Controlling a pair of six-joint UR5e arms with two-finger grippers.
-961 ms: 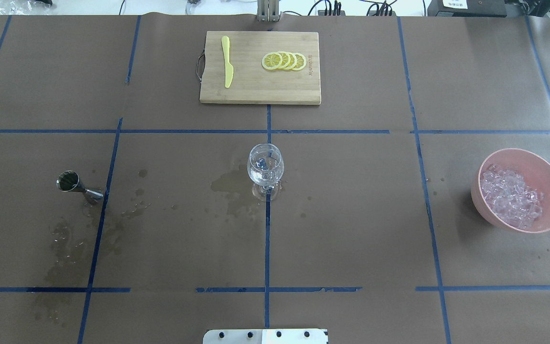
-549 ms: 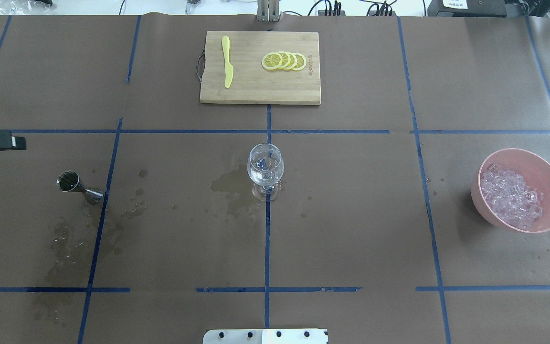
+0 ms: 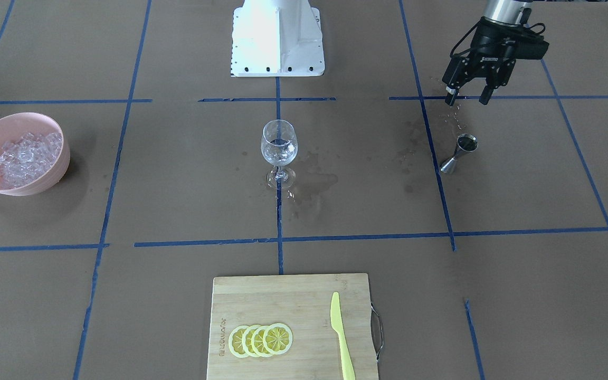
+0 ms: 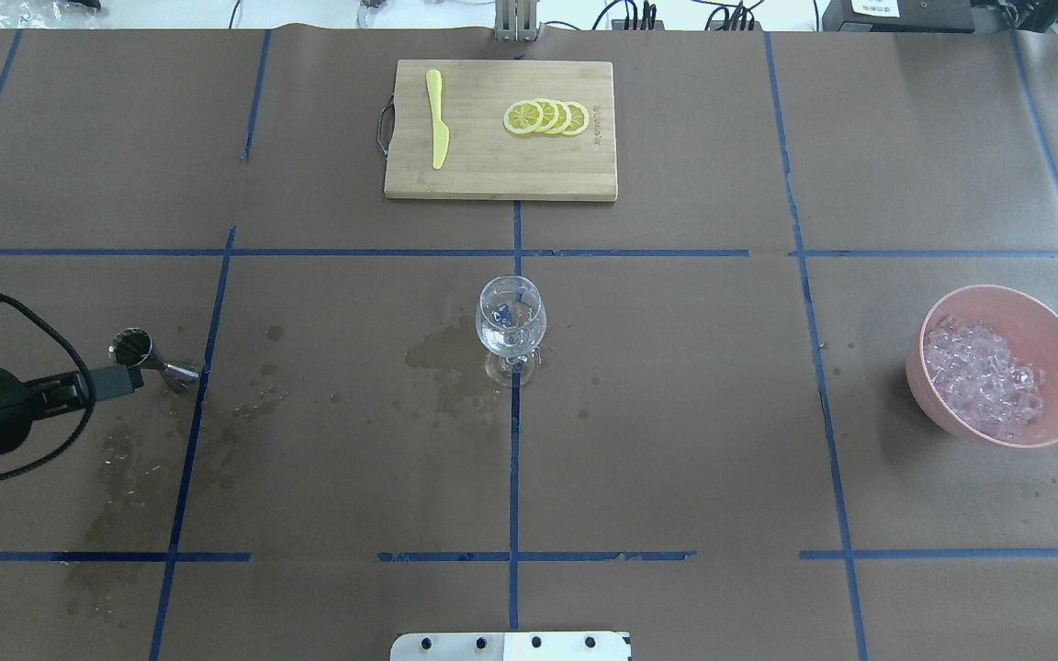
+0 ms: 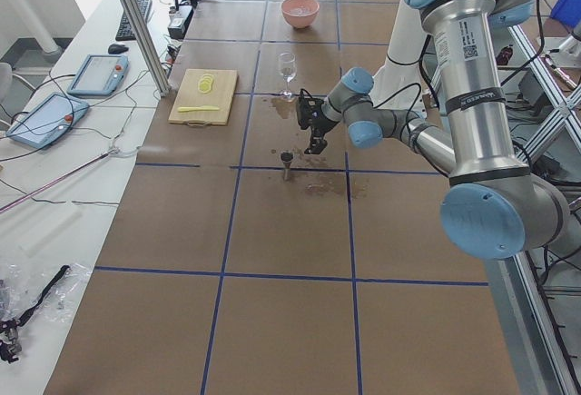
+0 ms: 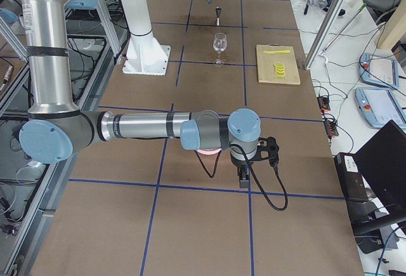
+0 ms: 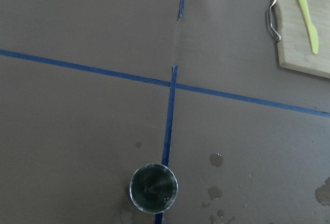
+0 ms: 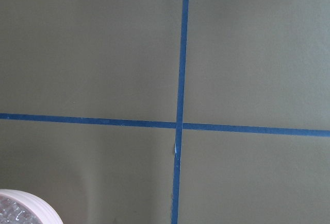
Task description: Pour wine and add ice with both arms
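Note:
My left gripper [image 3: 467, 99] hangs open and empty above the table, just on the robot's side of a small steel jigger [image 3: 459, 152]. Overhead, the left gripper [image 4: 129, 378] reaches up to the jigger [image 4: 148, 356]. The left wrist view looks down into the jigger [image 7: 153, 188]; its inside is dark. A wine glass [image 4: 511, 321] stands mid-table with an ice cube and a little clear wine in it. The ice [image 4: 979, 372] fills a pink bowl [image 4: 1057, 344] at the right. My right gripper [image 6: 244, 176] shows only from the side, near that bowl; I cannot tell its state.
A bamboo cutting board [image 4: 492, 174] at the far edge carries a yellow knife [image 4: 437, 119] and lemon slices [image 4: 547, 117]. Wet patches [image 4: 442, 353] darken the paper beside the glass and around the jigger. The white base block [image 3: 276, 39] sits at the robot's side.
My left arm has come into the overhead view from the left edge and swung down toward the jigger. Glass, bowl and board have not moved.

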